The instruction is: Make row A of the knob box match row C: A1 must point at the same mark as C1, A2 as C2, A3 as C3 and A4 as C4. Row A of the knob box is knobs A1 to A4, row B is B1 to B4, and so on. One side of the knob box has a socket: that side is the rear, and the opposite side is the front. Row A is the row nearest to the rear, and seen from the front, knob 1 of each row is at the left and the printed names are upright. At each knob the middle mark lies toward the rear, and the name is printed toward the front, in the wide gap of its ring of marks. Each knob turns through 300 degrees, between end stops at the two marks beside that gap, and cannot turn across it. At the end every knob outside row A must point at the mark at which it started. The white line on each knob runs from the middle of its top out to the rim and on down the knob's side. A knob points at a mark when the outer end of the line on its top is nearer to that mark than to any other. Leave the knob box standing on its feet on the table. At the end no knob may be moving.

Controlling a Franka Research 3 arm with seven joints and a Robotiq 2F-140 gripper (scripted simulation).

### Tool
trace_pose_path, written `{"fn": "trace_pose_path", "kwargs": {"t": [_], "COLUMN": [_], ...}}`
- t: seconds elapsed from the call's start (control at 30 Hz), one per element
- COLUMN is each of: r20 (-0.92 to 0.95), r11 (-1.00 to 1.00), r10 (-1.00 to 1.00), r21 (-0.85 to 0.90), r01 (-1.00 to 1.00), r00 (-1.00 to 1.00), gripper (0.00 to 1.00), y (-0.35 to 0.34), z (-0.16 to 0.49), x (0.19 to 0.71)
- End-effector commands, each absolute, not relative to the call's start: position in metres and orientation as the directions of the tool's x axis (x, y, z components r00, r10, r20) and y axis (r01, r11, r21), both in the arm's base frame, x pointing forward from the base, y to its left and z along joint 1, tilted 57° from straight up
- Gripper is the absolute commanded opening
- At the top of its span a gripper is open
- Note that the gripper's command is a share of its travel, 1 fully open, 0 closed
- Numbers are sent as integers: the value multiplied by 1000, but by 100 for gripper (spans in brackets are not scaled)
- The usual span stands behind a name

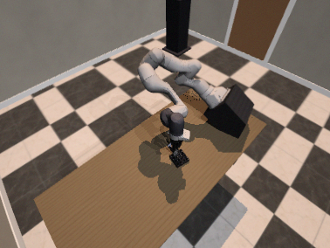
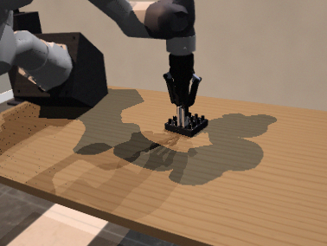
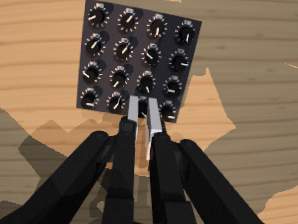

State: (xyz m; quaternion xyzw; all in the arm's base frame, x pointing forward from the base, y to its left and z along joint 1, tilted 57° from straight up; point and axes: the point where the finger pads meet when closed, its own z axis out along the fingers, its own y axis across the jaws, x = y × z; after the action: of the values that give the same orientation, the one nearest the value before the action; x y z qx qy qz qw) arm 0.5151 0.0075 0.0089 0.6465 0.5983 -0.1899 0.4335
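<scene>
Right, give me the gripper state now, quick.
Gripper: closed on a knob in the row of the knob box nearest the wrist camera.

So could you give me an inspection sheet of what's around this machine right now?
Surface: wooden table, crossed by the arm's shadows.
Job's things: knob box, sixteen knobs in four rows, standing flat on the table.
Clutter: nothing seen.
Grippers: gripper down at the box's near edge row, fingers closing narrowly around one knob; a firm hold cannot be told.
Cables: nothing seen.
Surroundings: dark angled block at the table's end, black pillar, checkered floor, brown door.
</scene>
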Motion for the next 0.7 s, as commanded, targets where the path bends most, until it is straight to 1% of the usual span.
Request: {"fn": "trace_pose_path", "kwargs": {"t": [0.0,0.67], "r20": [-763,-748], "r11": [91,65], "r10": [610,613], "r21": [338,370], "r01": [937,927], "r00": [216,256], "gripper": [5,5], "y": [7,7], "z": [9,9], "x": [517,517]}}
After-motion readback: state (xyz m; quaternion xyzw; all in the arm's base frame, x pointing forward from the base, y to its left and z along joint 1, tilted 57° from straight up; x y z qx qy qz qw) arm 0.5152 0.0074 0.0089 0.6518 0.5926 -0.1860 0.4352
